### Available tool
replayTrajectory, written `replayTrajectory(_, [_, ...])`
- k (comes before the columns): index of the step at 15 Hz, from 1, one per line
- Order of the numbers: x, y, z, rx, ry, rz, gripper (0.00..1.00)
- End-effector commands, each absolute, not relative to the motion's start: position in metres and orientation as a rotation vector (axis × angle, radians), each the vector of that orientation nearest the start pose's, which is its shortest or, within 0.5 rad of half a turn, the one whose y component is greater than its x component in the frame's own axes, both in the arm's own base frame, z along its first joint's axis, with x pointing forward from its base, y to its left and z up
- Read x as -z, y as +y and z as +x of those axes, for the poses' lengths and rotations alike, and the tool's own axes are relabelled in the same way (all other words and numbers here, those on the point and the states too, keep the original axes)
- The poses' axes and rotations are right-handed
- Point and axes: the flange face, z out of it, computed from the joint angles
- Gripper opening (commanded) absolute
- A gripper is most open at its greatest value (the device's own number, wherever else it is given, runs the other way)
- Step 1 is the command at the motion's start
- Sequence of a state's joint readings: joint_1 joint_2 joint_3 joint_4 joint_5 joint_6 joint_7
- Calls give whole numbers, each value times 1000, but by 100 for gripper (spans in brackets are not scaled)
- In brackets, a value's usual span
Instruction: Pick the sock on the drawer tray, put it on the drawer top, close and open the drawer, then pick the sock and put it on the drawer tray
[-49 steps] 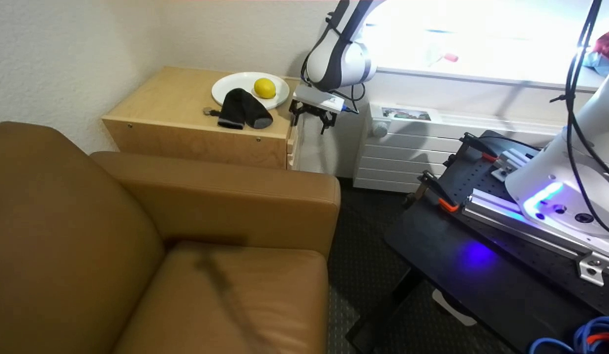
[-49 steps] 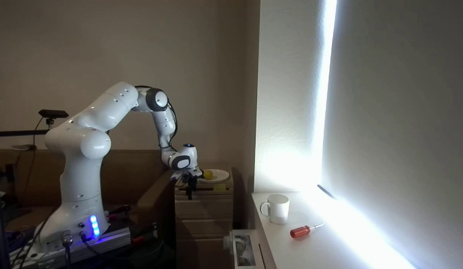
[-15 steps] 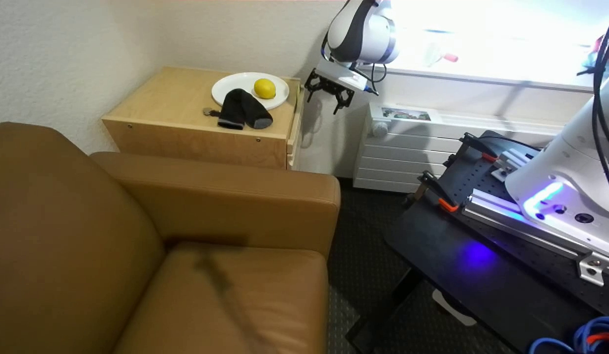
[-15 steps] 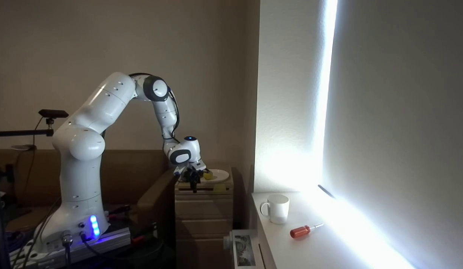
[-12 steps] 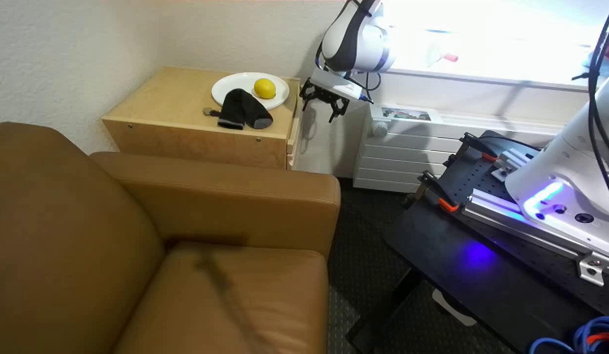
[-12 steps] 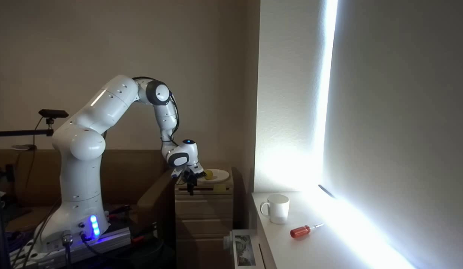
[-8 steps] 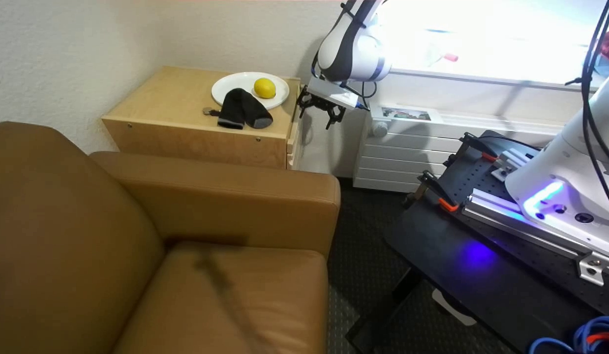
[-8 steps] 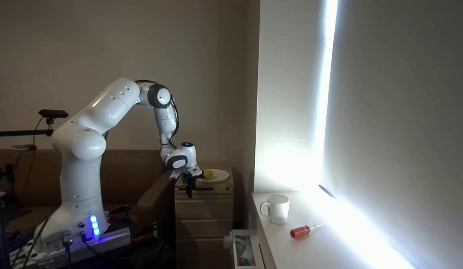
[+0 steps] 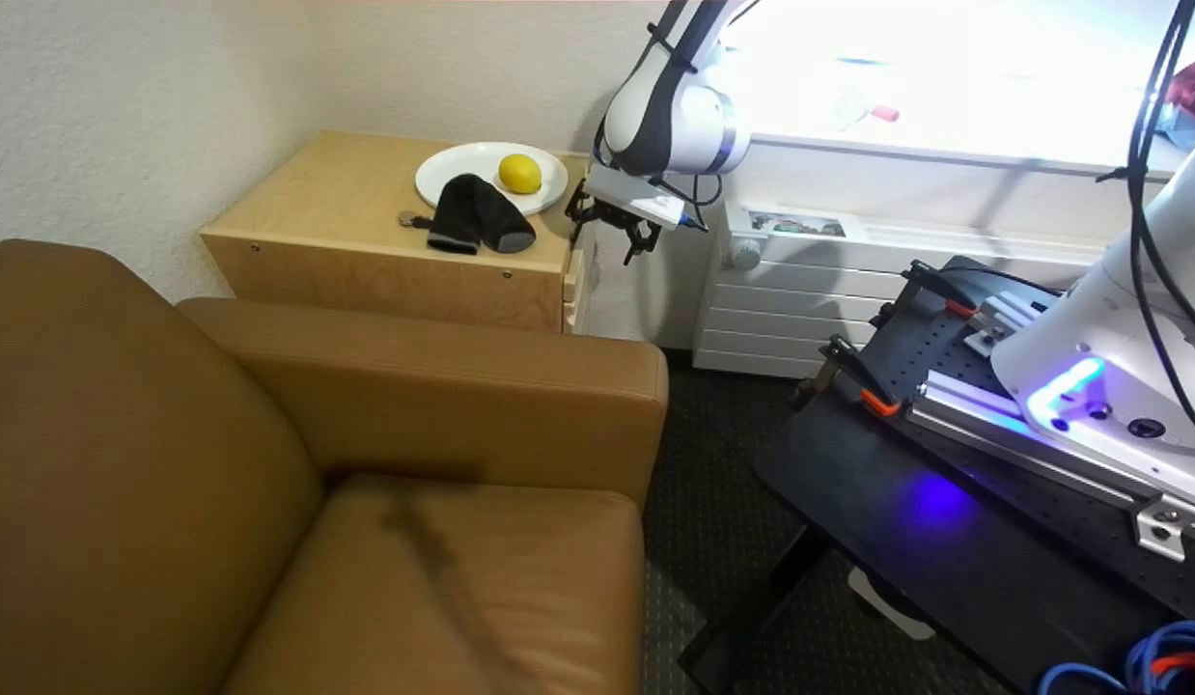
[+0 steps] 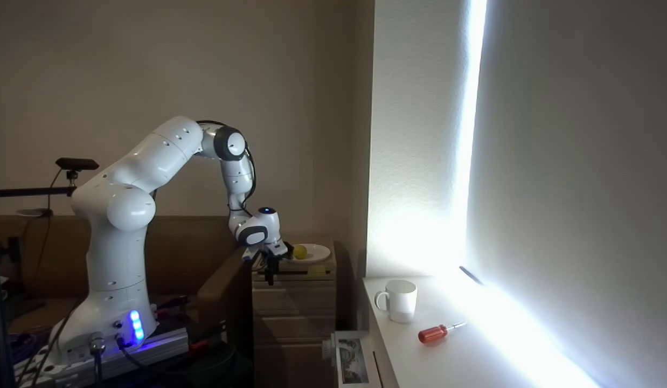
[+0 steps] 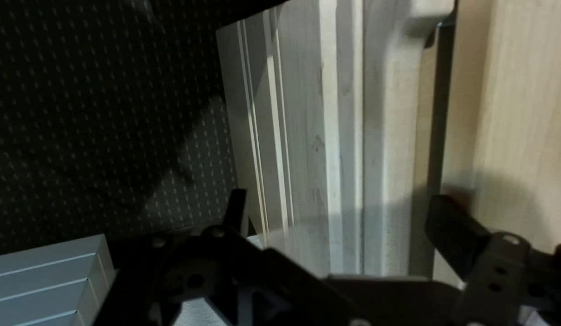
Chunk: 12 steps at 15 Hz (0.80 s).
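Your jaws are spread wide, empty, by the drawer (image 11: pixel 391 136); sock (image 9: pixel 464 208) sits beyond them, probably parked clear of it.

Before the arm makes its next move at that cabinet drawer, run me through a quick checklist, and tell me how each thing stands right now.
1. Gripper open: ok, jaws wide apart.
2. Sock on the cabinet top: ok, overlapping the plate in the view.
3. Lemon on the plate: ok.
4. Drawer pulled out: not ok, at most slightly ajar.
5. Gripper touching the drawer: cannot tell from these views.
6. Gripper clear of the sofa arm: ok, well apart.
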<state>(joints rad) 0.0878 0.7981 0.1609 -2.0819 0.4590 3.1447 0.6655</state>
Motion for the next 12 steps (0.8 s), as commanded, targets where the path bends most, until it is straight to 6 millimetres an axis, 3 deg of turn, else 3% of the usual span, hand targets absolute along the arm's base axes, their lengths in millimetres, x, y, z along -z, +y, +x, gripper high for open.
replayTrajectory(1, [-63, 105, 560, 209, 1305, -2568, 100])
replayTrajectory(12, [-43, 111, 573, 205, 1380, -2487, 100])
